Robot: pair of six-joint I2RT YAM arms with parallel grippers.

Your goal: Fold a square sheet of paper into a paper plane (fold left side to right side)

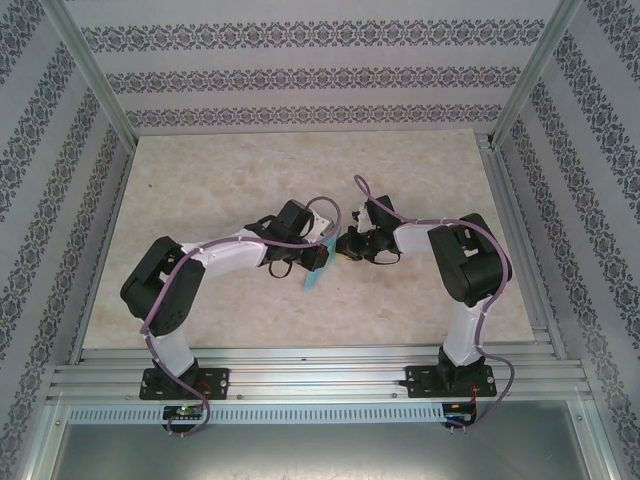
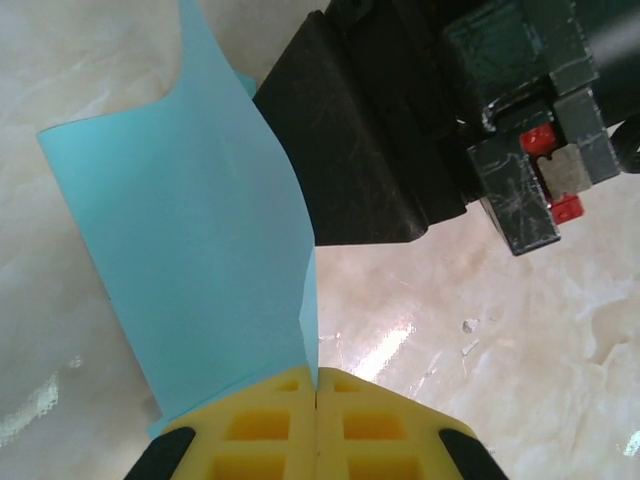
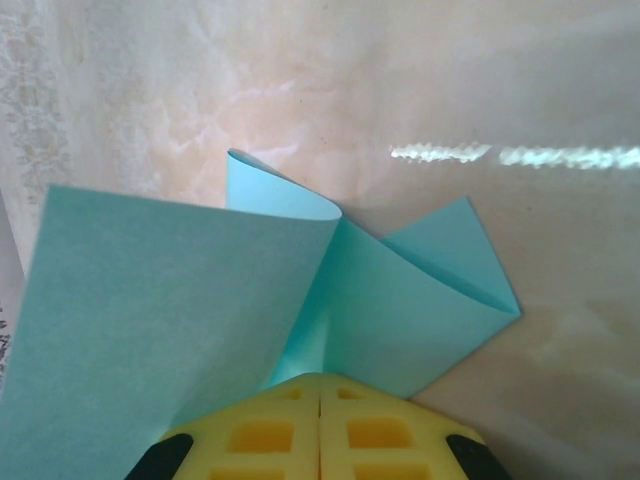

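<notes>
The turquoise sheet of paper [image 1: 312,272] is held between the two arms, partly lifted off the table and bent into loose curved layers. My left gripper [image 2: 316,372] is shut on one edge of the sheet [image 2: 190,260], its yellow fingers [image 2: 265,425] pressed together with the paper running up and left from the tips. My right gripper [image 3: 320,378] is shut on the sheet [image 3: 170,310] too. One flap curls over at the left and a folded corner [image 3: 450,270] points right. In the top view the left gripper [image 1: 318,256] and right gripper [image 1: 345,246] nearly meet.
The right arm's black gripper body [image 2: 380,130] sits close in front of the left wrist camera. The marble-patterned tabletop [image 1: 220,180] stretches around both arms. Aluminium rails [image 1: 300,360] border the near edge and patterned walls enclose the cell.
</notes>
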